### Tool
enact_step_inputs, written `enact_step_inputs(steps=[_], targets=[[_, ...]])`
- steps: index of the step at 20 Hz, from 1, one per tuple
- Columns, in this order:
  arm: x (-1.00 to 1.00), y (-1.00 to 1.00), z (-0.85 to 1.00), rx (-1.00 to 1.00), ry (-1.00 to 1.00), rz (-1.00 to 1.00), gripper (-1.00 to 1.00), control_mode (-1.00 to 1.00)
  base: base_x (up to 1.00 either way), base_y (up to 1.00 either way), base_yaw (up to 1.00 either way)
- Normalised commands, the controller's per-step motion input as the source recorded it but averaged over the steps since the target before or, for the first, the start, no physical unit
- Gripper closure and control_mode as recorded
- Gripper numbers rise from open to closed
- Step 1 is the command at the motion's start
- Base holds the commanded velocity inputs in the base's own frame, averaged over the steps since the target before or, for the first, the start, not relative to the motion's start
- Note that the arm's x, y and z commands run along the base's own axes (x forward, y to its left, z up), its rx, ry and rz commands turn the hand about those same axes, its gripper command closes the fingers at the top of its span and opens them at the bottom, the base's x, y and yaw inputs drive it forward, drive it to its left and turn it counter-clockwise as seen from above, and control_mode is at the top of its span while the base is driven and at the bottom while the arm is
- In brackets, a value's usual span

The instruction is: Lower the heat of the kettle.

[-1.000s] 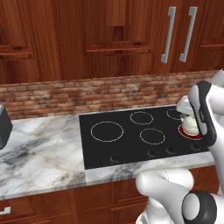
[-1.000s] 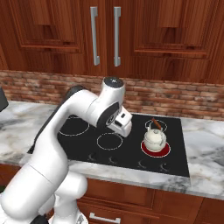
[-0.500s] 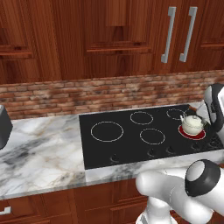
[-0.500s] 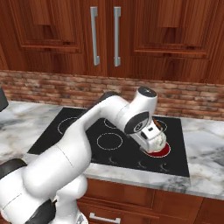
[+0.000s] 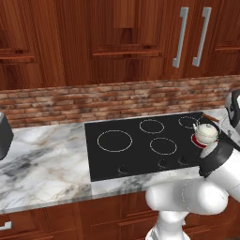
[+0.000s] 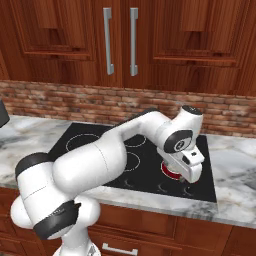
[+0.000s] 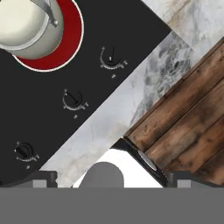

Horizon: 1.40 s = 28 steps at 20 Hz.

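A cream kettle (image 5: 205, 133) stands on the front right burner (image 5: 196, 140), which glows red. From the hand camera the kettle (image 7: 27, 24) and the red burner (image 7: 65, 50) fill the top left corner, and three knobs run in a row along the stove's front edge: one (image 7: 111, 57) nearest the kettle, a second (image 7: 72, 99) and a third (image 7: 24, 151). My gripper (image 7: 111, 178) is open, its fingertips (image 7: 43, 177) wide apart and holding nothing. The gripper (image 6: 191, 174) hangs over the stove's front right, in front of the kettle and above the knob row.
The black cooktop (image 5: 140, 154) lies in a marble counter (image 5: 42, 159), with a brick backsplash and wooden cabinets (image 6: 120, 40) behind. Wood floor (image 7: 188, 113) shows past the counter edge. A dark appliance (image 5: 3, 136) stands at the counter's far left.
The hand has swung forward and down, from beside the kettle to the stove's front edge above the knobs. In the right base view it now covers the kettle.
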Motion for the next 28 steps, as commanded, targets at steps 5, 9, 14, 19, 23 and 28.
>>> enact_step_inputs(steps=[5,9,14,19,23,28], targets=[[0.0,-0.34,-0.26,0.01,0.0,-0.06,-1.0,-1.0,0.0,0.0,0.0],[0.01,-0.08,-0.26,0.01,-0.05,-0.03,-1.0,-1.0,0.0,0.0,0.0],[0.11,0.0,-0.44,0.0,0.0,-0.03,-1.0,-1.0,0.0,0.0,0.0],[0.12,0.0,-0.49,-0.02,0.0,-0.02,-1.0,-1.0,0.0,0.0,0.0],[0.11,-0.06,-0.4,-0.05,0.01,0.0,-1.0,-1.0,0.0,0.0,0.0],[0.14,-0.13,-0.24,-0.01,0.0,0.0,-1.0,-1.0,0.0,0.0,0.0]])
